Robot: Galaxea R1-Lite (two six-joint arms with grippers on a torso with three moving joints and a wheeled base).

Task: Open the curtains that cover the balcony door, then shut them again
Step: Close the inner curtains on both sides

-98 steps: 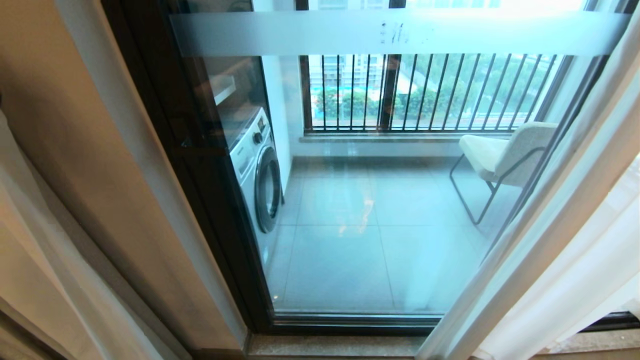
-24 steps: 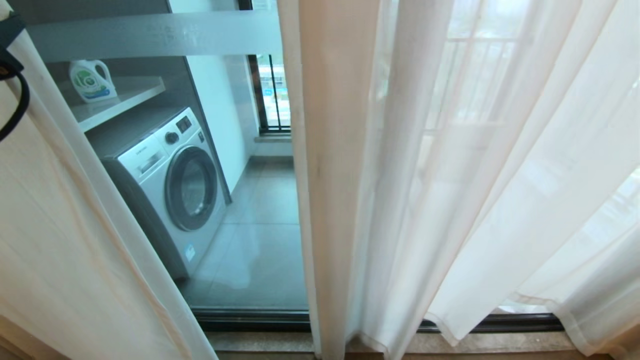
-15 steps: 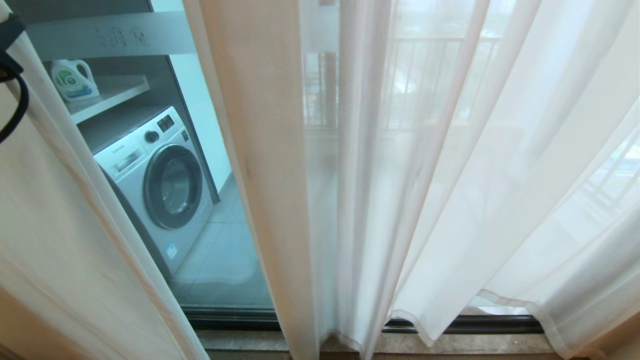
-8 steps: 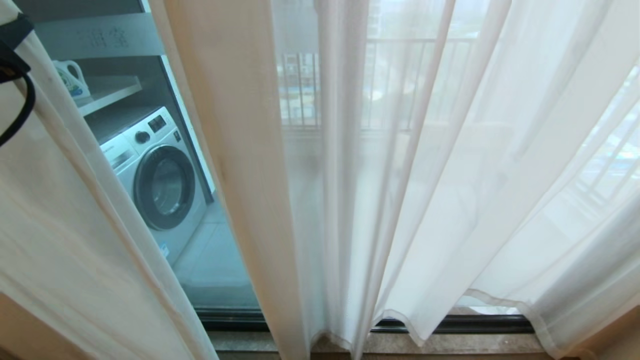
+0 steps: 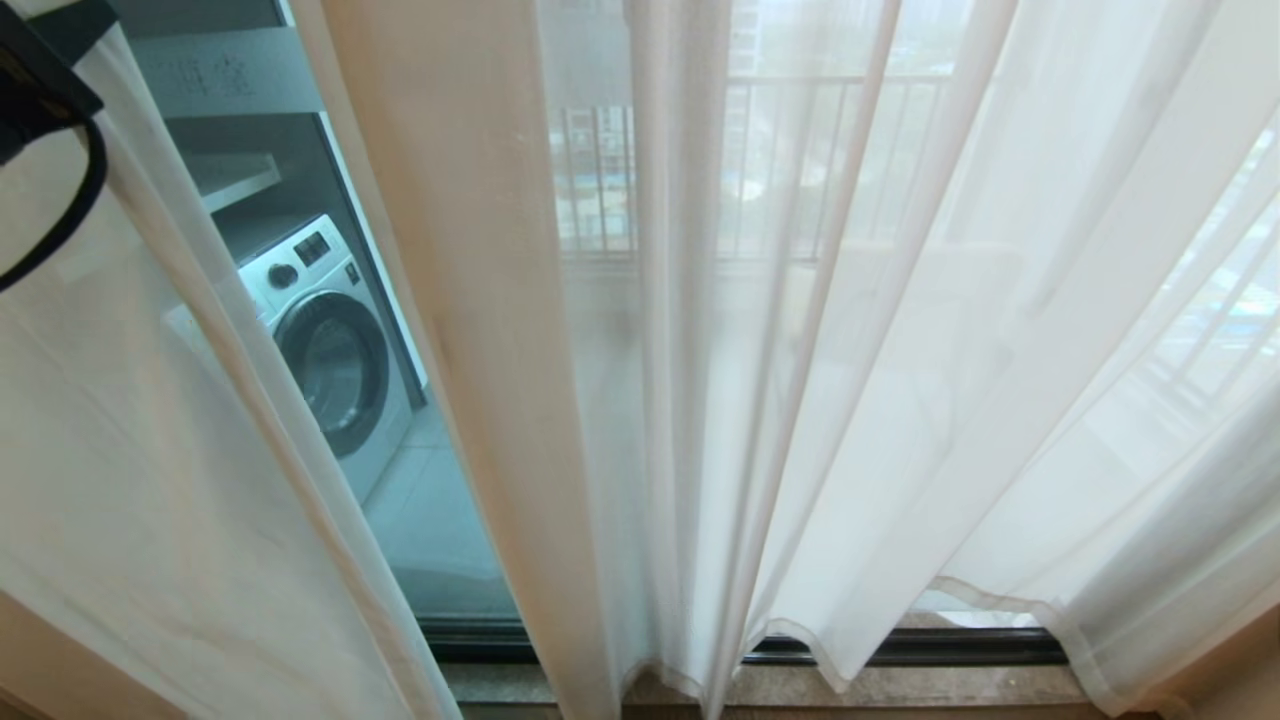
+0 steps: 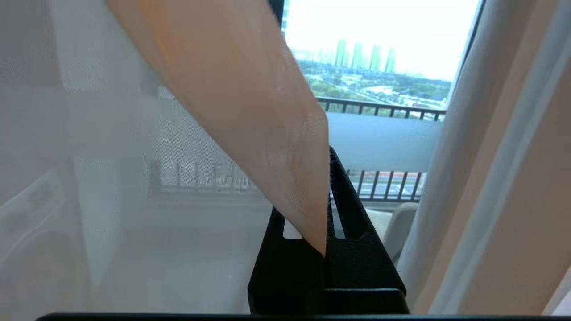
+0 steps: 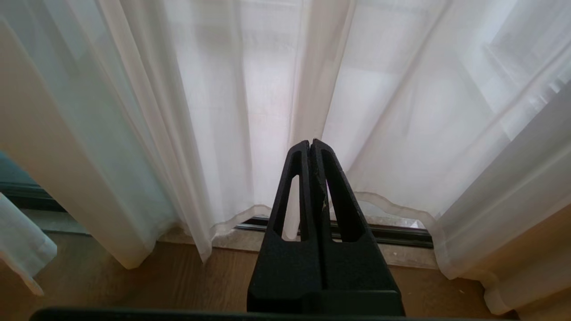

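Two sheer white curtains hang before the balcony door [image 5: 440, 520], whose glass and frosted band show in a narrow gap. The left curtain [image 5: 130, 480] fills the head view's left side, and the right curtain [image 5: 850, 350] covers the middle and right. My left gripper [image 6: 329, 154] is shut on the left curtain's tan-tinted edge fold [image 6: 267, 111]; in the head view it is the black part at the top left [image 5: 45, 85]. My right gripper [image 7: 310, 141] is shut with nothing in it, low before the right curtain's wavy hem [image 7: 392, 207].
Behind the glass stands a washing machine [image 5: 330, 370] under a shelf [image 5: 235, 180]. A black railing [image 6: 383, 109] and a pale chair [image 6: 401, 223] are on the balcony. A stone sill [image 5: 900, 685] and a dark door track [image 7: 392, 234] run along the wooden floor [image 7: 134, 281].
The whole picture first shifted a little to the left. Since then my left gripper has drawn the left curtain's edge rightward, hiding the detergent bottle and narrowing the gap.
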